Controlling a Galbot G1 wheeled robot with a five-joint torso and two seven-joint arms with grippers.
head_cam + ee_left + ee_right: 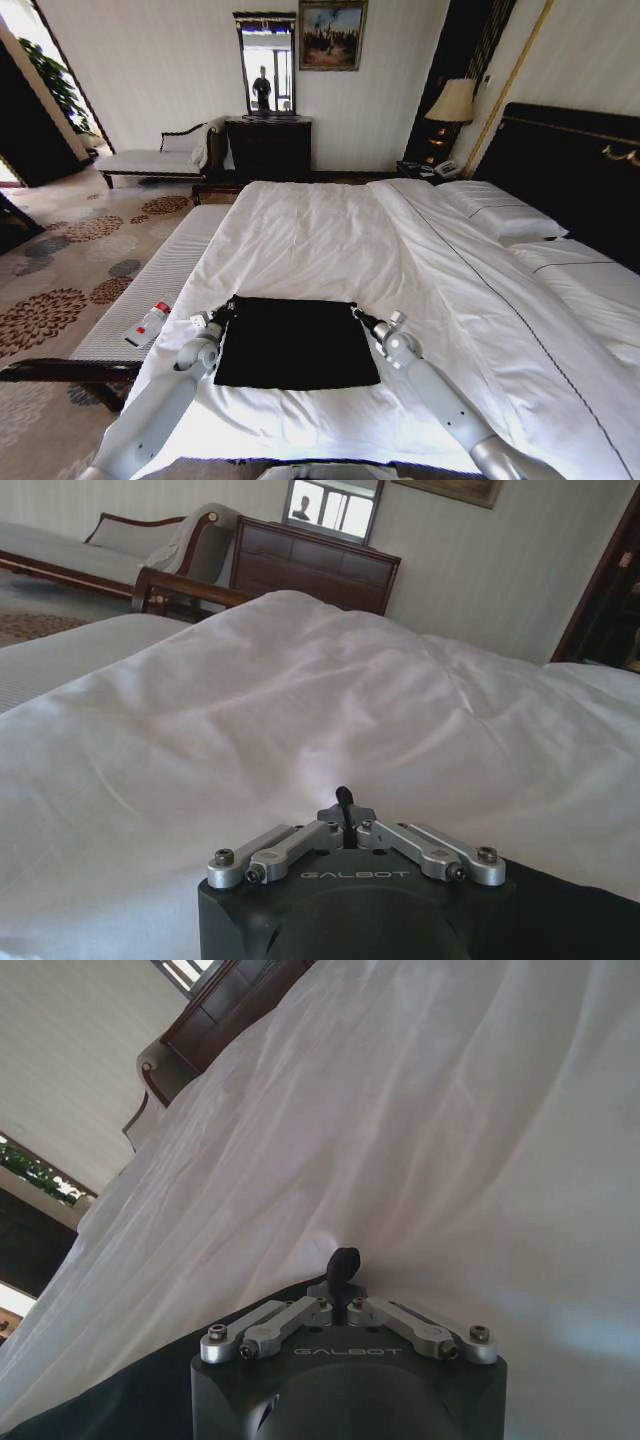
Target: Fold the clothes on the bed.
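Nearest to me lies the black T-shirt (296, 342), flat on the white duvet at the foot end of the bed (330, 240), close to the edge where I stand. It is folded into a broad rectangle, its long axis running from my left to my right, across the bed. The cloth is plain and dark; no sleeves, collar or lettering show on the face that is up, so I cannot tell which end is the neck.

My left gripper (222, 315) sits at the far left corner of the shirt and my right gripper (358, 314) at the far right corner. In both wrist views the fingers are drawn together to a single dark tip pressed at the edge where black cloth meets duvet, each clenched on the shirt's corner (343, 798) (344, 1263). The pinched fabric itself pokes up between the fingertips.

Beside the bed on my left stands a white padded bench (150, 290) with a small bottle (147, 325) lying on it.
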